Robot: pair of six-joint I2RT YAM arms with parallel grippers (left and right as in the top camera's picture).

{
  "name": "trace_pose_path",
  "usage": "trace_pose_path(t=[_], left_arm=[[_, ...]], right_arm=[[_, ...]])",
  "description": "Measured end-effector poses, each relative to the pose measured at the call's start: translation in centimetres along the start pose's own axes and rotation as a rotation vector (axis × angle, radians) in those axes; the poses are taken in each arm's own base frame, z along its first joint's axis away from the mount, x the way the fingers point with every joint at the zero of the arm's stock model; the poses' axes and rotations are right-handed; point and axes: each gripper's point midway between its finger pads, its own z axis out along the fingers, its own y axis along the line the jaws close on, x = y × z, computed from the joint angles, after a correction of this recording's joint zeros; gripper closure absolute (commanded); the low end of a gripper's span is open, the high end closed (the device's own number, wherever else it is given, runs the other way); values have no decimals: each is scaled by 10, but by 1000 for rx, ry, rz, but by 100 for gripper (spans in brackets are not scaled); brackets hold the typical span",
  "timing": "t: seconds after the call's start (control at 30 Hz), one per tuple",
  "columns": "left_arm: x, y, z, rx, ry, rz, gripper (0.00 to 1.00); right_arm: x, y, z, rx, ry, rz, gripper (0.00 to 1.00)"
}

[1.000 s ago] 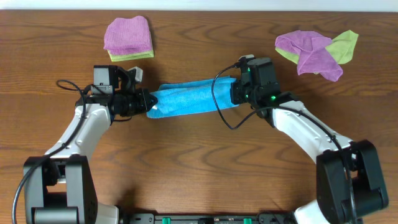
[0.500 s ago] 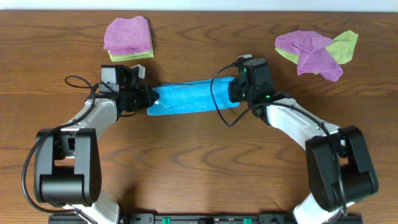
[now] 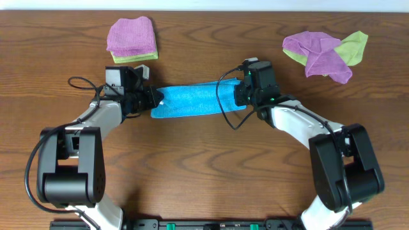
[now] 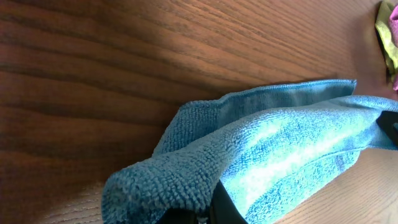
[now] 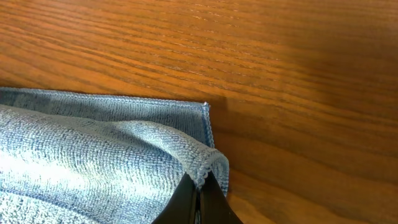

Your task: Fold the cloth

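The cloth [image 3: 195, 100] is a sky-blue terry strip, doubled over, stretched across the middle of the wooden table between my two grippers. My left gripper [image 3: 152, 100] is shut on its left end; in the left wrist view the cloth [image 4: 273, 149] drapes over my dark fingers [image 4: 225, 206] and hides most of them. My right gripper [image 3: 240, 94] is shut on the right end. In the right wrist view its black fingertips [image 5: 198, 202] pinch the hemmed corner of the cloth [image 5: 93, 168], with a lower layer lying flat on the table behind.
A folded stack of purple cloth over light green [image 3: 131, 38] lies at the back left. A loose heap of purple and light green cloths [image 3: 326, 52] lies at the back right; its edge shows in the left wrist view [image 4: 388, 31].
The left gripper has carried the cloth's left end a little toward the back of the table, and the strip now lies straighter. Both grips are unchanged.
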Motion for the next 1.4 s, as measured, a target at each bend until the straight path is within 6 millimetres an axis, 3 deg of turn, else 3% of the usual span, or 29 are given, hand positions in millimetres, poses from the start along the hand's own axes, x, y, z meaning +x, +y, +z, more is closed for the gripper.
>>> trace_pose_path(t=[0.1, 0.3, 0.33, 0.5, 0.57, 0.63, 0.8, 1.0, 1.17, 1.4], left_arm=[[0, 1, 0, -9, -3, 2, 94], [-3, 6, 0, -39, -15, -2, 83], [-3, 7, 0, -42, -16, -5, 80], [-4, 9, -1, -47, -21, -6, 25], [-4, 10, -1, -50, -22, -13, 11], [-6, 9, -3, -51, -27, -18, 3], [-16, -2, -15, -41, -66, 9, 4], [-25, -23, -43, -26, -112, 34, 4], [-24, -33, -55, -11, -113, 26, 3], [-17, -41, -52, 19, -84, -34, 1]], right_arm=[[-2, 0, 0, 1, -9, -5, 94], [-16, -3, -1, 25, -65, -30, 49], [-18, -3, -1, 26, -74, -29, 48], [-20, -5, -1, 35, -83, -35, 45], [-17, -5, -1, 37, -72, -34, 45], [-14, -6, -2, 40, -55, -30, 45], [-19, -5, -18, 39, -58, 3, 41], [-28, -2, -51, 35, -65, 70, 34], [-15, -4, -64, 47, -4, 148, 33], [6, 5, -66, 5, 89, 258, 32]])
